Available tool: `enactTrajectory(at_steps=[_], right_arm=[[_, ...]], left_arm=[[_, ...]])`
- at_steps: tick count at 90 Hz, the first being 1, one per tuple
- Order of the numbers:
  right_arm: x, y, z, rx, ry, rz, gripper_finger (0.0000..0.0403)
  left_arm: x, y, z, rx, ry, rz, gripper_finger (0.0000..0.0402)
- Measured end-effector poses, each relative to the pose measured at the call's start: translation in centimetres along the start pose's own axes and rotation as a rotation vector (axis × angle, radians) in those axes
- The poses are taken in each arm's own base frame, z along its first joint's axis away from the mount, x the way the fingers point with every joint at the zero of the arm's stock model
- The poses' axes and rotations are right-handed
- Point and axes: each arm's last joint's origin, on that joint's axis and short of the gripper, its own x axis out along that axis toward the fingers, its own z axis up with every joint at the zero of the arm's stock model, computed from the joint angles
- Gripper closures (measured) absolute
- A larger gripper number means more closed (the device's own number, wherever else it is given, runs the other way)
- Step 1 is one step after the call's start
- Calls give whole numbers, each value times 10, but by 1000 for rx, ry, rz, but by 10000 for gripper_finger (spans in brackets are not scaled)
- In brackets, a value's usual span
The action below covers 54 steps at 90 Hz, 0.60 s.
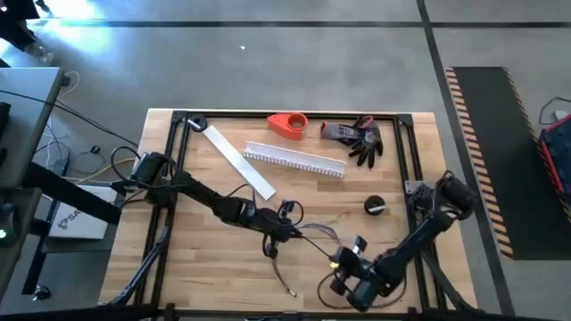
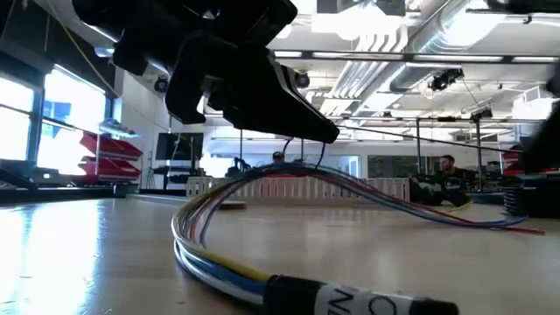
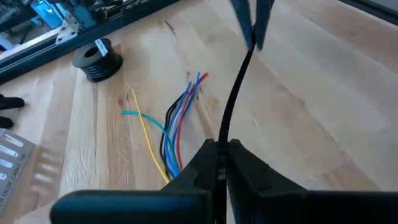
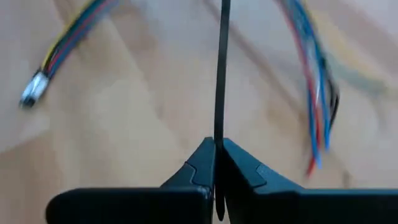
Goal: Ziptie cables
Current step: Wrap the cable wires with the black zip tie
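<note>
- Lying mid-worktop [image 1: 214,294], the cables [image 1: 314,234] run between left end effector [image 1: 284,232] and right end effector [image 1: 343,264].
- Low: cables [image 2: 350,188] arch off the wood.
- Left wrist: end effector [image 3: 221,152] clamped on black ziptie [image 3: 231,99].
- Right wrist: end effector [image 4: 216,152] pinches it too.

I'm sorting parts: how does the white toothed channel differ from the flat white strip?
The white comb-toothed plastic channel has teeth and lies almost crosswise; the flat white strip is smooth and lies diagonally, farther left. Both are long and white.
</note>
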Motion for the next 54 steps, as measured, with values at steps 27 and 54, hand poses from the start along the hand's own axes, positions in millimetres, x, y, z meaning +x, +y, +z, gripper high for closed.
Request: enactTrajectory(at_steps=[27, 54], right_arm=[[-31, 0, -47, 116, 214, 31, 402], [-54, -11, -76, 158, 318, -26, 402]], left_arm=[[0, 0, -1, 1, 10, 2, 401], [0, 1, -2, 1, 17, 5, 401]])
